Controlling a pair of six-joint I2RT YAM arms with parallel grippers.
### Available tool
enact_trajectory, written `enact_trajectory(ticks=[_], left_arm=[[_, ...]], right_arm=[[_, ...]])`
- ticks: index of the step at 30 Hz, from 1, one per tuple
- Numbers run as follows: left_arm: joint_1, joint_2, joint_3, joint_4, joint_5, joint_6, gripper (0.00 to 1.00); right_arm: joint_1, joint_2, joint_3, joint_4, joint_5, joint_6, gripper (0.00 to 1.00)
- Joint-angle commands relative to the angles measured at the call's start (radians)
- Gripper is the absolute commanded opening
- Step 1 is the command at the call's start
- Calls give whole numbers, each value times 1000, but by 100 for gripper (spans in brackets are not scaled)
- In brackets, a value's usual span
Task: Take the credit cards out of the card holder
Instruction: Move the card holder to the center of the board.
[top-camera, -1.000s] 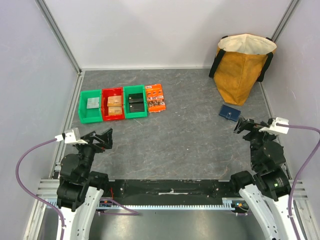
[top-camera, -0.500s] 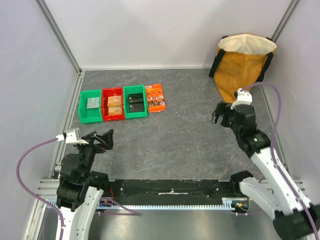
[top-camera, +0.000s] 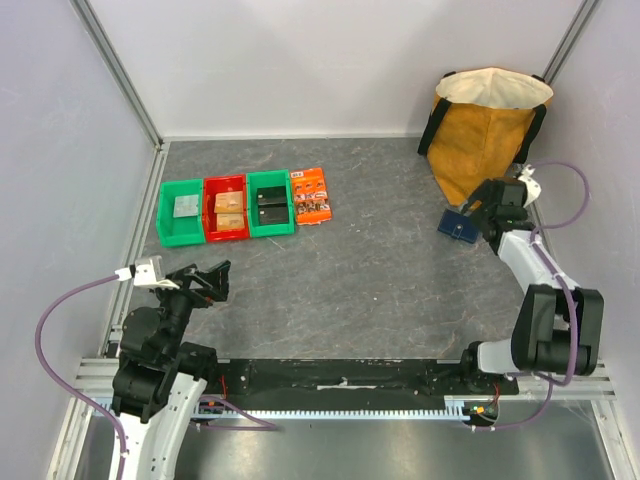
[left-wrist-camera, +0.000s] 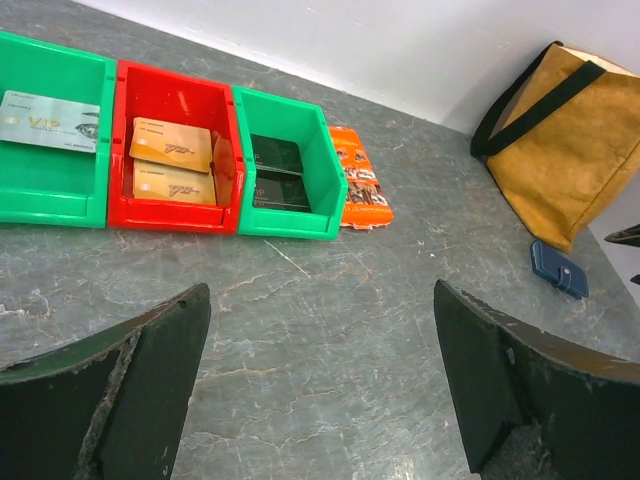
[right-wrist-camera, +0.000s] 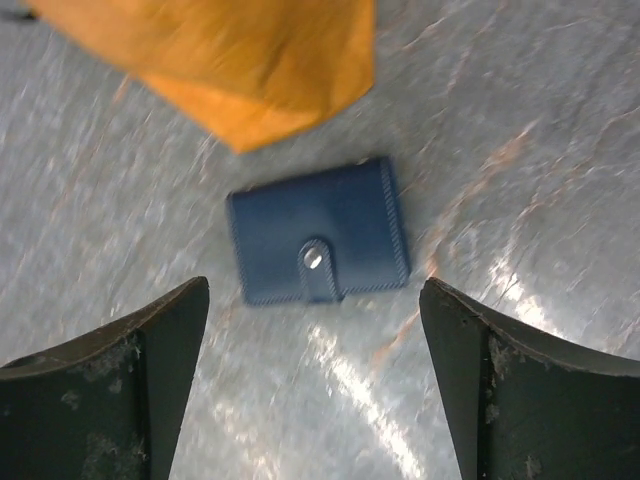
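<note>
From above: small dark navy folding card holder (top-camera: 459, 226) flat and closed at 3 o'clock on the grey stone-look table (top-camera: 380, 290), just beside the mustard-yellow fabric bag (top-camera: 485, 130); right gripper (top-camera: 481, 214) close at its 3 o'clock side; left gripper (top-camera: 208, 280) high at 9 o'clock. From the left wrist: fingers spread wide, empty; flat plastic credit cards (left-wrist-camera: 172, 160), silver, tan-gold and black, inside green, red and green plastic bins (left-wrist-camera: 170, 213) at 10 o'clock. From the right wrist: fingers wide apart, gripping nothing; closed holder ahead between them, tab snapped.

obstacle: orange bag (right-wrist-camera: 230, 60) just beyond card holder (right-wrist-camera: 318, 245) | free: table (right-wrist-camera: 520, 150) open on its other sides
</note>
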Motion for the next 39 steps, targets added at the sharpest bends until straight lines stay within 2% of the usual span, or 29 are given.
enact_trajectory(ticks=[1, 6, 10, 18, 25, 35, 39], left_arm=[[-2, -101, 10, 12, 14, 33, 98], [-4, -102, 10, 12, 14, 33, 98], [-2, -101, 10, 12, 14, 33, 98], [-2, -101, 7, 17, 31, 36, 97], [-2, -99, 3, 21, 51, 38, 96], [-2, -99, -5, 38, 74, 41, 95], [-2, -91, -23, 76, 155, 42, 95]], right_arm=[[-97, 69, 4, 156, -51, 68, 91], [-162, 215, 70, 176, -100, 52, 85], [-165, 316, 119, 165, -126, 9, 75], [-136, 390, 93, 137, -264, -89, 61], [34, 388, 82, 71, -277, -224, 57], [359, 442, 160, -74, -458, -474, 54], [479, 448, 182, -129, -499, -546, 54]])
